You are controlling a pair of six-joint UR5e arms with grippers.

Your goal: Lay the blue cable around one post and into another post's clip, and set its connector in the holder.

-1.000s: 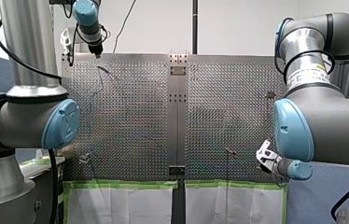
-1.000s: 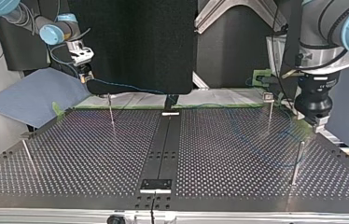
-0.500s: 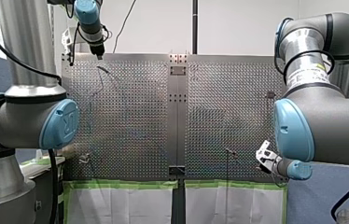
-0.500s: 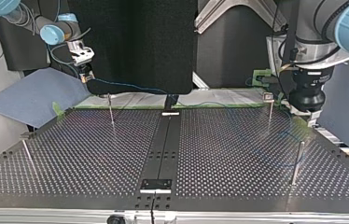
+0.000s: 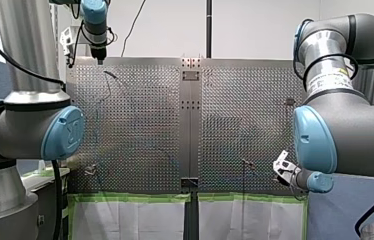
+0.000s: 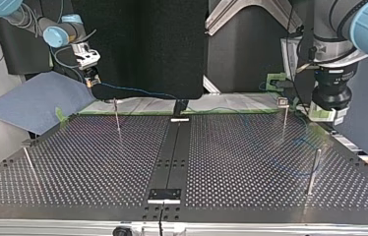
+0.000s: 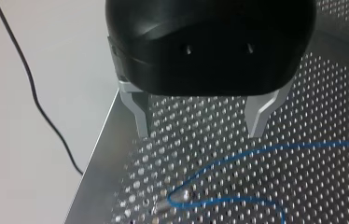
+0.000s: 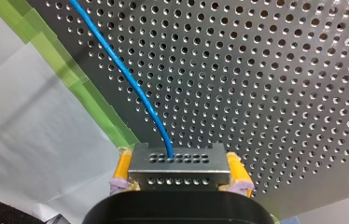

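Observation:
My right gripper (image 8: 178, 184), with yellow pads, is shut on a perforated metal connector (image 8: 177, 168), and the blue cable (image 8: 126, 79) leaves the connector's top. In the top view this gripper (image 6: 90, 78) hangs off the plate's far left corner, and the cable (image 6: 133, 91) runs from it toward the middle. My left gripper (image 7: 199, 128) stands open above the plate, nothing between its metal fingers. Below it the cable (image 7: 256, 151) bends around a slim post (image 7: 177, 198). In the top view my left gripper (image 6: 327, 115) hovers by the right edge.
Thin posts stand on the perforated plate (image 6: 221, 162): one at far left (image 6: 116, 115), one with a clip head at far right (image 6: 284, 115), a taller one near right (image 6: 312, 169). A black bracket (image 6: 165, 194) sits on the centre strip. Green tape (image 8: 70, 74) edges the plate.
My left gripper has come down a little toward the plate and shifted slightly toward the front view's left. My right gripper holds still with the connector.

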